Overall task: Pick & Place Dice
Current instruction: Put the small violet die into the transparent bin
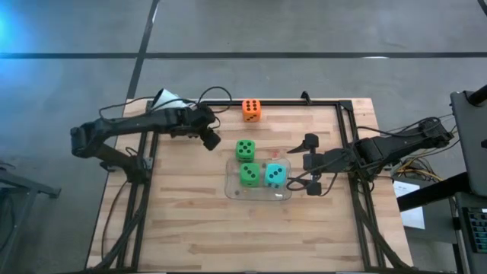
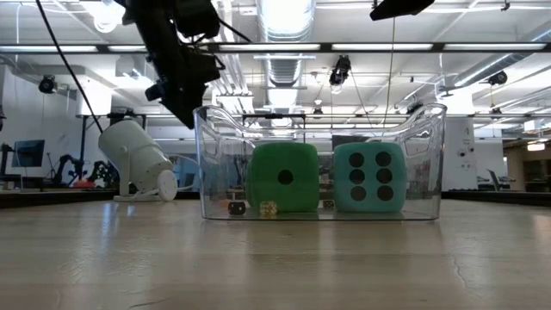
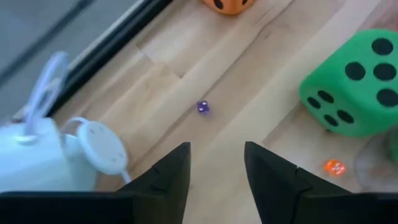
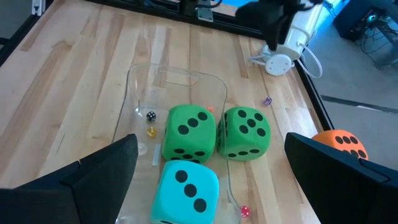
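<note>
Two big dice (image 1: 262,174) and small ones in clear tray (image 1: 232,186); L gripper (image 1: 211,139) parted, empty; R gripper (image 1: 310,164) wide, empty.

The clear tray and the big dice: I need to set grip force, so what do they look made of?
The tray looks like thin, glossy transparent plastic: the dice show through its walls. The teal die and green die look like matte soft foam, with rounded edges and no shine, though softness can't be confirmed.

Inside the clear tray (image 1: 231,185): two big dice (image 1: 249,174) side by side, plus small ones. Just behind tray: third big die (image 1: 245,150). Far beyond tray, at table edge: fourth big die (image 1: 252,109).
</note>
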